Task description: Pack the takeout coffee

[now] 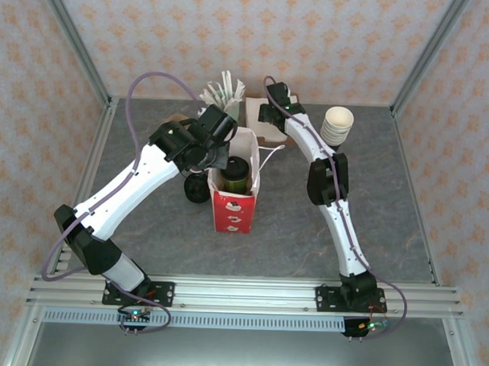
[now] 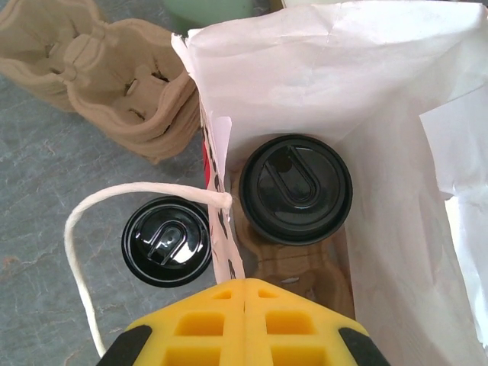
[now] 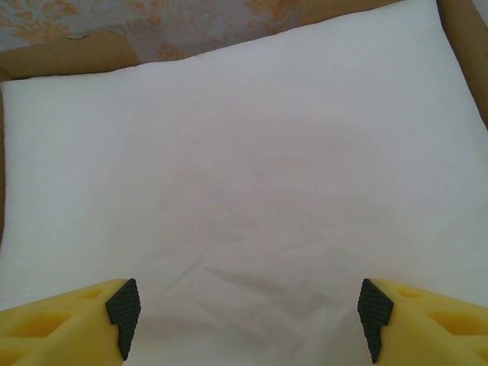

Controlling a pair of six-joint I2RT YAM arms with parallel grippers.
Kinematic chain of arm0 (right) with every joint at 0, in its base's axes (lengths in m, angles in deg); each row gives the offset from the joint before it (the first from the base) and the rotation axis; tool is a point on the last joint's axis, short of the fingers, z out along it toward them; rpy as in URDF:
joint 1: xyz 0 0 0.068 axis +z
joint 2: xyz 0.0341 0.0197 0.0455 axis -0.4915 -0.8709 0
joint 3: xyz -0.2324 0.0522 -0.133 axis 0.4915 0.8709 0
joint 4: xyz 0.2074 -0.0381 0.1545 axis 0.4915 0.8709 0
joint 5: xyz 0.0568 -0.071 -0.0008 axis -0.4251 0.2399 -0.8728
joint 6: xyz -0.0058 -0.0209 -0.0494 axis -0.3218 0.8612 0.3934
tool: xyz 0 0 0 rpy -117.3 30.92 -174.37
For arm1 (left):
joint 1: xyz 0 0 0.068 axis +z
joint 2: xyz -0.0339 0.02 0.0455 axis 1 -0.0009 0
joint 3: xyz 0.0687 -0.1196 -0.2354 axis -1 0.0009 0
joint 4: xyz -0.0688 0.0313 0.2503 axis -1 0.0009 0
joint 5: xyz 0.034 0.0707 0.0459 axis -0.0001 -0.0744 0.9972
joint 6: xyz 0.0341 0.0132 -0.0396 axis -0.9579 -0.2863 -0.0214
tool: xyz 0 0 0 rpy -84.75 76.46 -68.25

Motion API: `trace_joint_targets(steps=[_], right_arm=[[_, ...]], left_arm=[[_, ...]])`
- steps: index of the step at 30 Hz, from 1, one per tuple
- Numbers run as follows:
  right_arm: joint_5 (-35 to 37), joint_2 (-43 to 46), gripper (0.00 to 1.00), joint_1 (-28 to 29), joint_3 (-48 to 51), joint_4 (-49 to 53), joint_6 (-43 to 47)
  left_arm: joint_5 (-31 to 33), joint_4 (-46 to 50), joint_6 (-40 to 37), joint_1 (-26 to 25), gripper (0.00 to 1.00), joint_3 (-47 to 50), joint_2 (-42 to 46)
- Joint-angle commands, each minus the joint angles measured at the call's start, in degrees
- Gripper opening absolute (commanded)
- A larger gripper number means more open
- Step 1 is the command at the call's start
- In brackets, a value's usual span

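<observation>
Paper cup, black plastic lid: the takeout coffee [image 2: 296, 189] stands upright inside the red bag [image 1: 231, 213], seated in a pulp carrier [image 2: 301, 271] on the bag floor. It probably handles light to moderate, depending on fill. The wall is thin and will buckle under a hard squeeze, and the lid is glossy, slick and may pop off. I'd grip the cup body below the lid rim, not the lid. Scene, left to right: a stack of spare pulp carriers [image 2: 99, 76] on the far left, then a loose black lid [image 2: 166, 242] flat on the bench [image 1: 307, 225] just beside the bag, under its string handle [image 2: 76, 229]. The left gripper [image 2: 244, 320] has its jaws pressed together, and the bag's left wall runs into their seam, so it looks like a pinch on the paper. The right gripper [image 3: 249, 309] is far of the bag with its jaws spread wide, holding nothing, above a white paper sheet [image 3: 244, 168]. Stacked cream cups [image 1: 337, 124] are far right. The bench is grey, flat, stone-look, likely low grip. The bag is soft and narrow and the cup takes up most of its width, so there is little room for jaws inside. There is open bench on the near side.
</observation>
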Motion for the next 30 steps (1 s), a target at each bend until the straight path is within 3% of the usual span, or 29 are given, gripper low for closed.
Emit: trace_joint_targets(steps=[1,8,14,30], right_arm=[[3.0,-1.97,0.78,0.38,-1.92,0.05,-0.3],[4.69,-2.85,0.75,0.39,-1.65,0.31,-1.5],[4.14,-2.61,0.64,0.33,-2.3,0.09,-1.69],[1.08,4.78,0.16,0.45,-2.86,-0.77,-1.31]], left_arm=[[0.14,-1.2,1.41,0.43,0.0,1.62,1.67],[-1.37,-2.48,1.62,0.43,0.0,2.5,1.83],[-0.77,-2.3,1.27,0.43,0.0,1.94,2.19],[-0.93,-2.33,0.9,0.43,0.0,2.49,2.93]])
